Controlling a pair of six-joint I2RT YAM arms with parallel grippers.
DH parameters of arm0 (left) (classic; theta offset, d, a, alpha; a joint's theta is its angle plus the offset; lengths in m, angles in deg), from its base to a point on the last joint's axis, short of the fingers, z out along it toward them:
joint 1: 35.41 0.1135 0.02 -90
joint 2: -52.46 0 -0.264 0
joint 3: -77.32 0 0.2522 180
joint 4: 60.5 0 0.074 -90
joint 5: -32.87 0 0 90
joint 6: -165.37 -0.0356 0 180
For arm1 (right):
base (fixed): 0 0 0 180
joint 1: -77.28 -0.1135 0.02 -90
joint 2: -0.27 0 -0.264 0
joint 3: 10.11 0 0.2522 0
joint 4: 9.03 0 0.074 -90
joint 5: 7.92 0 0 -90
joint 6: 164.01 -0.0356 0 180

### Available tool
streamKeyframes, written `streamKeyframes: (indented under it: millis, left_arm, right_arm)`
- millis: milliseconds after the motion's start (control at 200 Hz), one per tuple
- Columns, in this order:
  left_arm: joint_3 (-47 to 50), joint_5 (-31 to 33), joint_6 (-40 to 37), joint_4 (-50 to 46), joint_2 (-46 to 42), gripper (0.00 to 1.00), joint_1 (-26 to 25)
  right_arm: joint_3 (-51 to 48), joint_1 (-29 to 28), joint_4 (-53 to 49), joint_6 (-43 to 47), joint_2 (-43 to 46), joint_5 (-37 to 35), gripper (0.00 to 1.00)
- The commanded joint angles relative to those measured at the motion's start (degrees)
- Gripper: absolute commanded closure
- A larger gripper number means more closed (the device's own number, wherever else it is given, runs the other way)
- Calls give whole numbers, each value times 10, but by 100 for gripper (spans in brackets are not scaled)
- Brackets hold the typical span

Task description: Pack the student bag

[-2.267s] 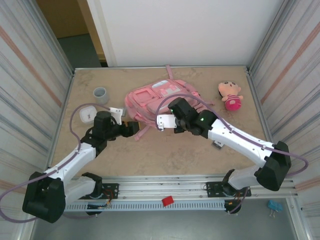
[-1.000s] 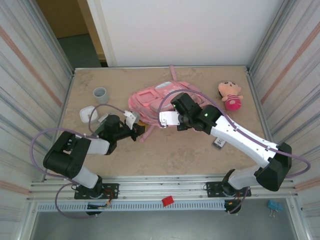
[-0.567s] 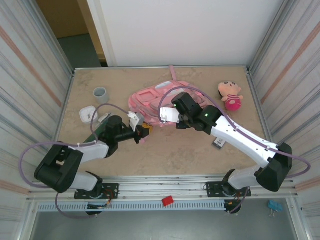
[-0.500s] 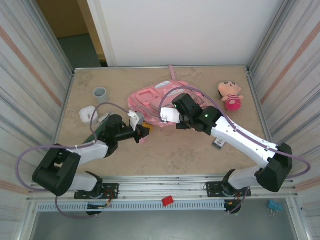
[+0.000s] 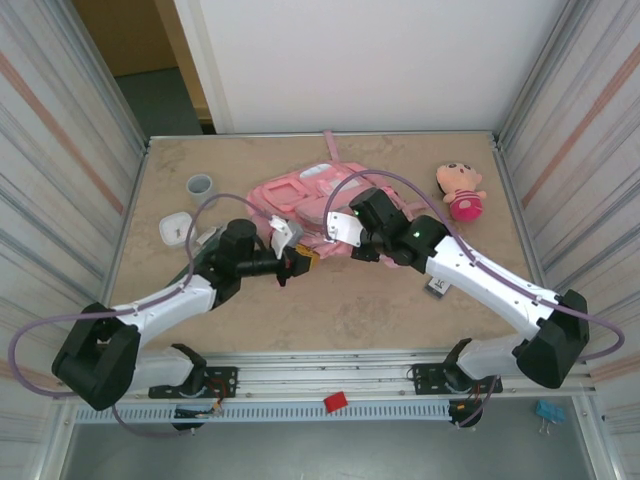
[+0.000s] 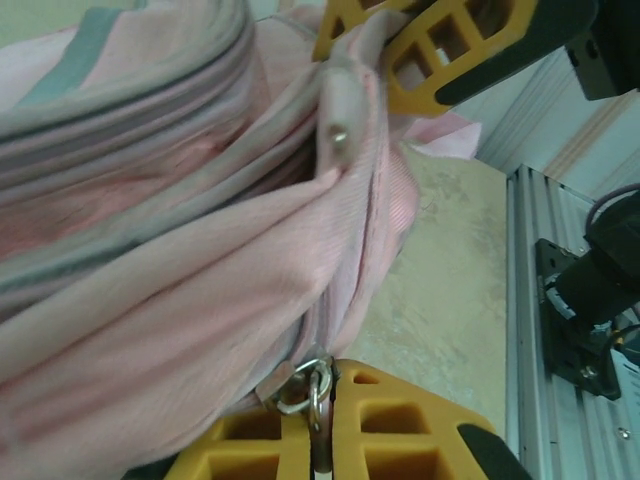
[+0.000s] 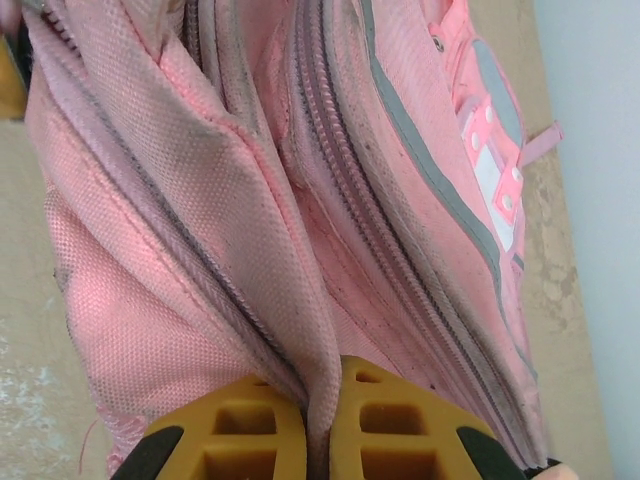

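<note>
So the left gripper [image 6: 322,400] is clamped tight on the zip pull [image 6: 303,384], with the bag [image 6: 180,250] bunched right in front of it. The right gripper [image 7: 320,392] is squeezed on a bag fold, the rest stretching away ahead of its fingers.

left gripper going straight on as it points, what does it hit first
The student bag: its pink fabric bunches directly ahead of the left gripper, shut on the zipper pull. The right gripper probably lies just beyond.

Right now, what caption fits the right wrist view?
Right end effector shut on a fold of the pink student bag, zipper lines running alongside.
</note>
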Motion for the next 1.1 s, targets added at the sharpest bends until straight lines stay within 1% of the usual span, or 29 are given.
streamKeyframes:
  millis: [0, 110, 205, 256, 301, 326, 376, 426, 501, 531, 586, 636, 702, 737, 792, 882, 1047, 1072, 1092]
  left_arm:
    - [-64, -56, -19, 29, 9, 95, -42]
    - [-98, -30, -21, 2, 28, 94, -61]
    - [-109, -22, -19, 12, 37, 88, -71]
    - [-113, -23, -24, 3, 35, 80, -71]
    - [-115, -17, -44, -24, 29, 72, -71]
    - [-117, -14, -65, -45, 21, 66, -69]
    - [-122, -1, -113, -110, 0, 59, -60]
    - [-118, 12, -150, -151, -26, 51, -46]
    - [-112, -2, -208, -207, -63, 31, -17]
    - [-114, -5, -234, -232, -77, 27, -7]
    - [-117, -6, -286, -278, -99, 23, 7]
    - [-119, 9, -330, -308, -113, 20, 14]
    - [-121, 28, -384, -329, -117, 18, 19]
    - [-123, 40, -406, -336, -113, 16, 21]
    - [-130, 51, -428, -341, -104, 13, 25]
    - [-140, 54, -457, -333, -76, 11, 28]
    - [-177, 3, -481, -324, -13, 9, 22]
    - [-181, -2, -482, -322, -5, 3, 19]
    - [-182, -5, -483, -318, 0, 2, 16]
  right_arm:
    - [-3, -2, 50, -50, 14, 30, 100]
    - [-4, -4, 46, -55, 18, 51, 100]
    - [-10, -3, 49, -48, 27, 81, 100]
    - [-17, 1, 50, -39, 35, 96, 100]
    - [-20, 8, 46, -32, 43, 110, 100]
    - [-20, 13, 40, -29, 47, 120, 100]
    - [-16, 29, 16, -19, 54, 154, 100]
    - [-14, 44, -3, -8, 62, 188, 100]
    - [-19, 69, -18, 18, 79, 226, 100]
    - [-20, 77, -26, 36, 85, 242, 100]
    - [-24, 93, -38, 71, 98, 268, 100]
    - [-28, 105, -46, 101, 109, 289, 100]
    - [-28, 118, -61, 137, 121, 319, 100]
    - [-27, 126, -66, 148, 125, 334, 100]
    - [-25, 136, -75, 164, 130, 357, 100]
    - [-23, 146, -82, 170, 133, 382, 100]
    - [-25, 161, -88, 166, 131, 412, 100]
    - [-25, 163, -88, 165, 130, 416, 100]
    - [-26, 165, -88, 164, 129, 419, 100]
